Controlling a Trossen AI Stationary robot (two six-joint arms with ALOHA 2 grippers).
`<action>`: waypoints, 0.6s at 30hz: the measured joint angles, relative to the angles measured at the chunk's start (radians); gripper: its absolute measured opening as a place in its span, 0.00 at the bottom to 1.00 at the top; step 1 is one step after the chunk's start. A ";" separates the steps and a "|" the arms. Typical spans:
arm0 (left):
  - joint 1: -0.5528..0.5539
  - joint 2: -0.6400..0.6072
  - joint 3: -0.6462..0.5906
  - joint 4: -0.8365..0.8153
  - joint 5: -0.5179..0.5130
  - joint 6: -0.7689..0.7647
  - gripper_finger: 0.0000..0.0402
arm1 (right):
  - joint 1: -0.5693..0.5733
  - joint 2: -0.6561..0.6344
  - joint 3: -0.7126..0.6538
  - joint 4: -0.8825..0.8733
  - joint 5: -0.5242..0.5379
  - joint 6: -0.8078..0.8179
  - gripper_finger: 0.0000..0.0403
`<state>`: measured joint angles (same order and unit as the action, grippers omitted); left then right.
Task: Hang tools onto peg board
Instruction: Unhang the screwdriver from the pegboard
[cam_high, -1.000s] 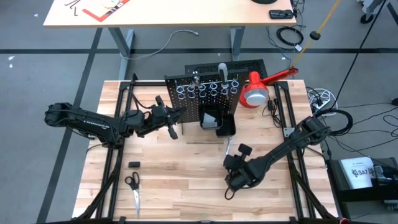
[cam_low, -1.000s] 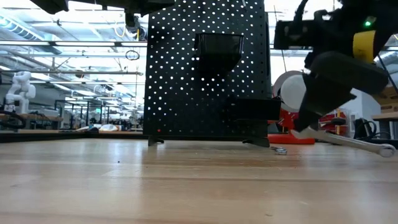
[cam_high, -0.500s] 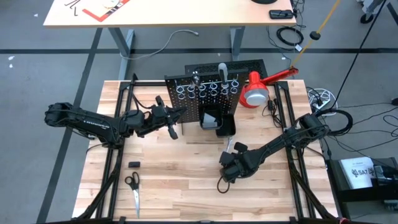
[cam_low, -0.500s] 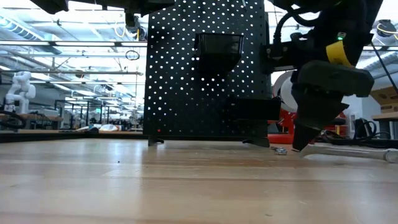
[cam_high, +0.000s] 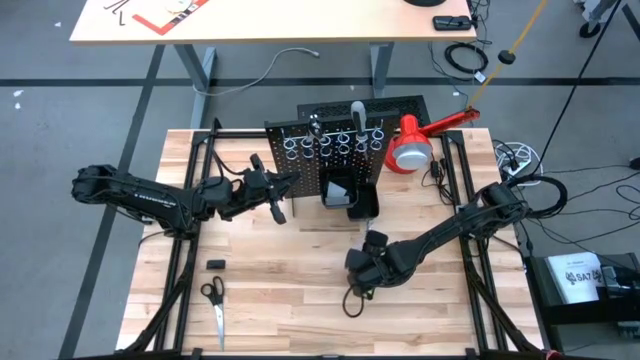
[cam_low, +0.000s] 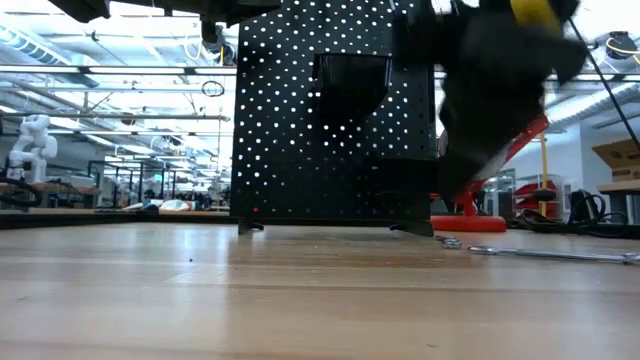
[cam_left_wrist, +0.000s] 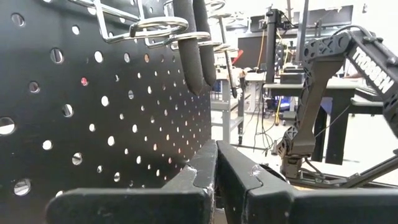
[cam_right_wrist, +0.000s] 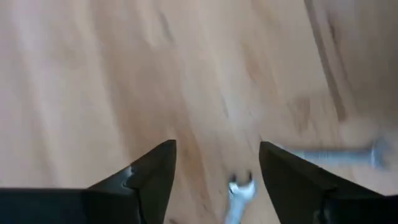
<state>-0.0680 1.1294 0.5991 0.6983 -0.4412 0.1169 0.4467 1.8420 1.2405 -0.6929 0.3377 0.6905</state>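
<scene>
The peg board (cam_high: 325, 150) stands upright at the table's far middle, with silver rings (cam_left_wrist: 155, 25) and a black bin (cam_high: 350, 197). Some tools hang in the rings, among them a dark-handled one (cam_left_wrist: 196, 43). A thin silver wrench (cam_low: 555, 253) lies flat on the table, right of the board. My right gripper (cam_right_wrist: 217, 146) hovers open above the table; below it a wrench's open end (cam_right_wrist: 239, 190) and a silver shaft (cam_right_wrist: 336, 155) lie untouched. My left gripper (cam_left_wrist: 216, 168) waits shut beside the board's left part (cam_high: 275, 205), holding nothing.
Scissors (cam_high: 213, 300) and a small black piece (cam_high: 215, 263) lie near the table's left front. A red and white lamp-like thing (cam_high: 410, 150) stands right of the board. A small metal piece (cam_low: 447, 241) lies by the board's foot. Bare wood spreads across the table's near half.
My right gripper has lowered the wrench's raised end until the wrench lay flat, then opened and let go. It still hangs low over the table. The wrench stays where it was laid.
</scene>
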 joint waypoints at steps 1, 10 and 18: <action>0.000 0.000 0.000 0.000 0.000 0.000 0.04 | 0.000 0.000 0.028 -0.003 0.005 -0.030 0.56; 0.000 0.000 0.000 0.000 0.000 0.000 0.04 | 0.001 0.000 0.371 -0.167 0.344 -0.333 0.50; 0.000 0.000 0.000 0.000 0.000 0.000 0.04 | -0.003 -0.002 0.735 -0.058 0.907 -0.732 0.45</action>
<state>-0.0677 1.1294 0.5991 0.6979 -0.4412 0.1166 0.4438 1.8399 1.9756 -0.7506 1.2444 -0.0414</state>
